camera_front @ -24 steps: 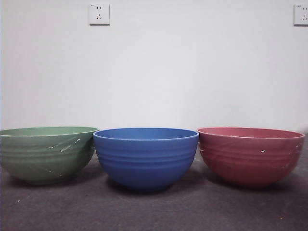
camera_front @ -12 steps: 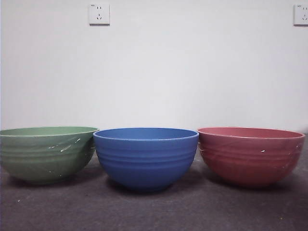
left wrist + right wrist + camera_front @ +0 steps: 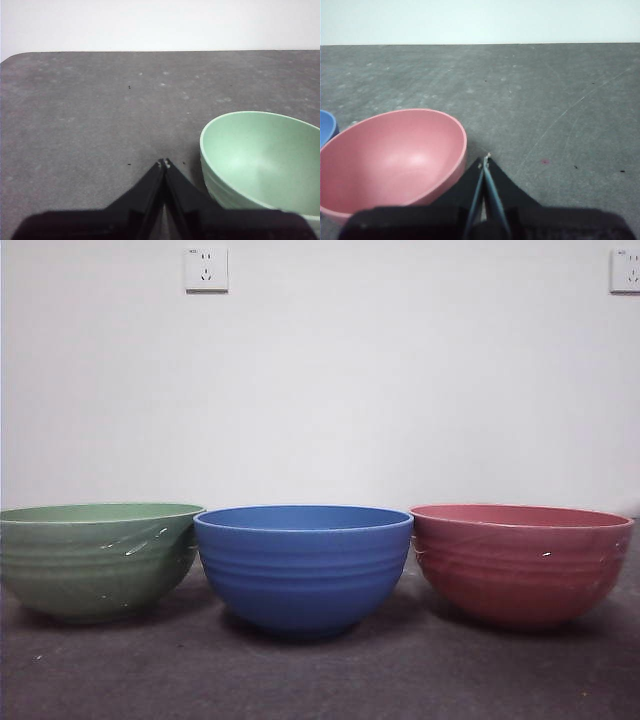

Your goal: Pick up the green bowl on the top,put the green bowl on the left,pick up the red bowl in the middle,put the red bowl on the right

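Both end effectors, left (image 3: 164,163) and right (image 3: 485,159), are clenched empty; nothing has shifted on the grey worktop (image 3: 320,680).

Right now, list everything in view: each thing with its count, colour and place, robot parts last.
green bowl: one, sage green, at the left end of the row on the table, beside the blue bowl.
blue bowl: one, blue, middle of the row.
red bowl: one, pinkish red, at the right end of the row.
table: one, dark grey, under all three bowls.
wall sockets: two, white, high on the white wall behind.
left gripper: one, black, fingers shut, beside the green bowl, holding nothing.
right gripper: one, black, fingers shut, beside the red bowl, holding nothing.
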